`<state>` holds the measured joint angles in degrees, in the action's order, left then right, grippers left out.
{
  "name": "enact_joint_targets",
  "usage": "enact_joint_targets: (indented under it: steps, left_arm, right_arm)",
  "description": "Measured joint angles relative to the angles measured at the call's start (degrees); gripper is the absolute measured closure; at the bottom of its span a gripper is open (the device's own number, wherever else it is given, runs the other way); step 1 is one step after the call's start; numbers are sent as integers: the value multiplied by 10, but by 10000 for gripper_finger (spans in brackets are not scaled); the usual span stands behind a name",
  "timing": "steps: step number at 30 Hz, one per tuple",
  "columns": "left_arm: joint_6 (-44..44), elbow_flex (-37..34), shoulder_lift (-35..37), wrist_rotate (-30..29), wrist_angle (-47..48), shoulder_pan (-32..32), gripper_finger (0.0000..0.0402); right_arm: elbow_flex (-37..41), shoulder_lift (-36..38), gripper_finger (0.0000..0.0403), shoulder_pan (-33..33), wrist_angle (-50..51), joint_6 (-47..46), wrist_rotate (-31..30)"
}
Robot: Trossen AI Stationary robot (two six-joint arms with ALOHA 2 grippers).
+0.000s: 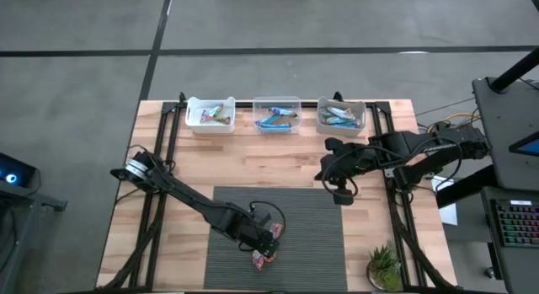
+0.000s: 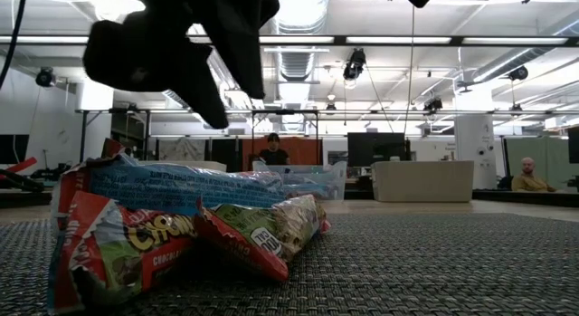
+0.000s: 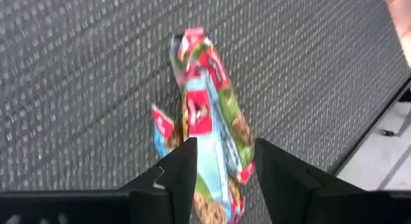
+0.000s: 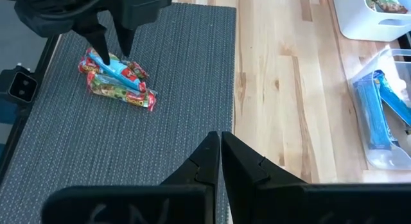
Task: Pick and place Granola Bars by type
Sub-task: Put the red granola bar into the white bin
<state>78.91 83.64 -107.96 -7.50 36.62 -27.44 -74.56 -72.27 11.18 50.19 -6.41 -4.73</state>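
Note:
A small pile of Granola Bars lies on the dark mat near the table's front edge. A blue bar rests across two red-and-green bars. My left gripper hangs open just above the pile, pointing steeply down. Its fingers stand on either side of the blue bar; the low view shows them clear of the wrappers. My right gripper is shut and holds nothing, raised over the mat's far right corner.
Three small bins stand along the far edge: a white one with multicoloured bars, then a clear one and another, both with blue bars. A small potted plant sits at the near right corner. People are in the room behind.

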Motion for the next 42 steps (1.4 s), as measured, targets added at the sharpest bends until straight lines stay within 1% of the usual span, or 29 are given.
enact_joint_targets:
  steps: [5, 9, 13, 22, 29, 42]
  left_arm:
    - [-6, 0, -1, -4, -1, 5, 264]
    - [-27, 0, -3, -11, -2, 6, 264]
    - [-52, 0, -9, -15, -3, 8, 264]
    - [-53, 11, -39, -10, -27, 9, 264]
    - [-59, 27, -58, 1, -24, 10, 264]
    - [-53, 26, -71, 5, -9, 11, 264]
  right_arm:
    - [0, 0, 394, 0, 5, -5, 0]
    - [0, 0, 394, 0, 6, -4, -1]
    - [0, 0, 394, -1, 6, -4, -16]
    - [0, 0, 394, -3, 6, -4, -30]
    - [0, 0, 394, -3, 6, -4, -30]
    - [0, 0, 394, -4, 6, -4, -29]
